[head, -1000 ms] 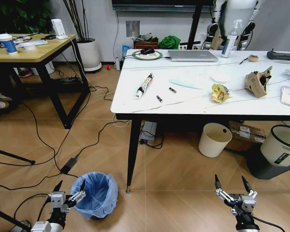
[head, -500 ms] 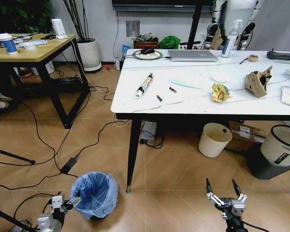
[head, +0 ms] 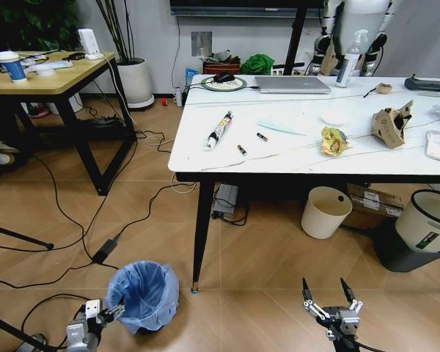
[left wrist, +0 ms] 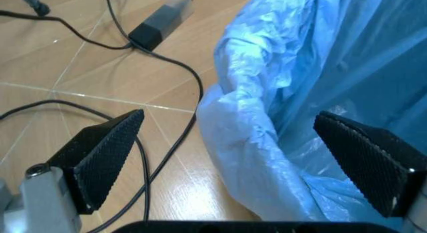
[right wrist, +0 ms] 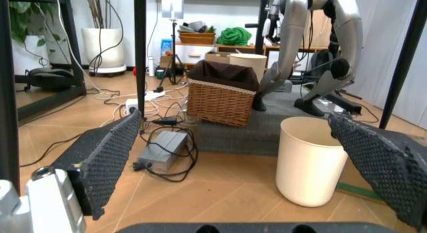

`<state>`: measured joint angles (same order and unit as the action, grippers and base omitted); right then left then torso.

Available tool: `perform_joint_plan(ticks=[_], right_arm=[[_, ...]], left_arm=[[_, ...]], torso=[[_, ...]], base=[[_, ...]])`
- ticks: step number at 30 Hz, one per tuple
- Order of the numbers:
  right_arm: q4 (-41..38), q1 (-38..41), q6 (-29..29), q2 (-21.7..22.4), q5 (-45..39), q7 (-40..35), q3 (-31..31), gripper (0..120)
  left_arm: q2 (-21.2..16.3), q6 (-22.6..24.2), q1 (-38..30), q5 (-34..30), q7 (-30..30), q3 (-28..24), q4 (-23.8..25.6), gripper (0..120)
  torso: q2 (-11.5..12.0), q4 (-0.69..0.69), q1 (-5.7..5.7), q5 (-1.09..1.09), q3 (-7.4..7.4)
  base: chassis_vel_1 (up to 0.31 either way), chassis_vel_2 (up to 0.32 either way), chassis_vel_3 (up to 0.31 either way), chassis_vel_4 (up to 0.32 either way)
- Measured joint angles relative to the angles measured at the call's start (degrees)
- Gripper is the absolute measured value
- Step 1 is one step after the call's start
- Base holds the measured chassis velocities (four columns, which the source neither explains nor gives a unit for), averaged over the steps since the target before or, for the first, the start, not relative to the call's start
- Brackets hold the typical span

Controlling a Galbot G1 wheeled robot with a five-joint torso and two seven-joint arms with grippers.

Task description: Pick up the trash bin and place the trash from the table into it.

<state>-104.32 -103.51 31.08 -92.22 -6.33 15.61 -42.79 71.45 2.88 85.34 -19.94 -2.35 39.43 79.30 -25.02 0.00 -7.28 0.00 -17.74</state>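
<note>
Left pincer (head: 103, 314): jaws apart, straddling the near-left rim of the trash bin (head: 143, 295), not yet clamped.
Right pincer (head: 328, 308): jaws apart, idle, low at right.
Bin: on the floor, beside the surface's (head: 293, 150) near-left leg.
Trash (head: 334, 140): lying on the surface.
Progress: nothing lifted or binned yet.

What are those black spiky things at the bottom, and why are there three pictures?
They are a robot's two pincers. One camera sits on its head, one on each wrist. From the head you see the left pincer low beside the trash bin with its blue bag, and the right pincer open above bare floor. The left wrist camera shows open fingers straddling the bag's rim. Nothing is held. On the table lie a yellow wrapper and a brown cardboard piece.
</note>
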Motion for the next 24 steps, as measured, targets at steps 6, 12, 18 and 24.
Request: perform_joint_plan(ticks=[6,12,18,24], right_arm=[[0.0,0.2,-0.5,0.0,0.2,0.0,0.2,100],[-0.4,0.3,-0.9,0.0,0.5,-0.1,0.3,100],[-0.9,0.4,-1.3,0.1,0.6,-0.2,0.2,100],[-1.5,0.3,-1.4,0.1,0.6,-0.2,0.3,100]], left_arm=[[0.6,0.0,-0.9,-0.2,0.1,-0.1,-1.0,98],[0.7,0.1,-1.7,-0.4,0.0,-0.3,-1.8,92],[1.1,0.1,-2.8,-0.3,-0.1,-0.5,-4.1,71],[1.6,0.4,-3.2,-0.4,-0.1,-0.9,-4.3,51]], torso=[[-0.1,0.00,-0.01,0.00,-0.03],[-0.1,-0.01,-0.03,0.00,-0.05],[-0.1,-0.01,-0.05,0.00,-0.07],[-0.1,-0.01,-0.05,0.00,-0.08]], base=[[0.000,0.000,0.000,0.000],[0.000,0.000,0.000,0.000],[0.000,0.000,0.000,0.000],[0.000,0.000,0.000,0.000]])
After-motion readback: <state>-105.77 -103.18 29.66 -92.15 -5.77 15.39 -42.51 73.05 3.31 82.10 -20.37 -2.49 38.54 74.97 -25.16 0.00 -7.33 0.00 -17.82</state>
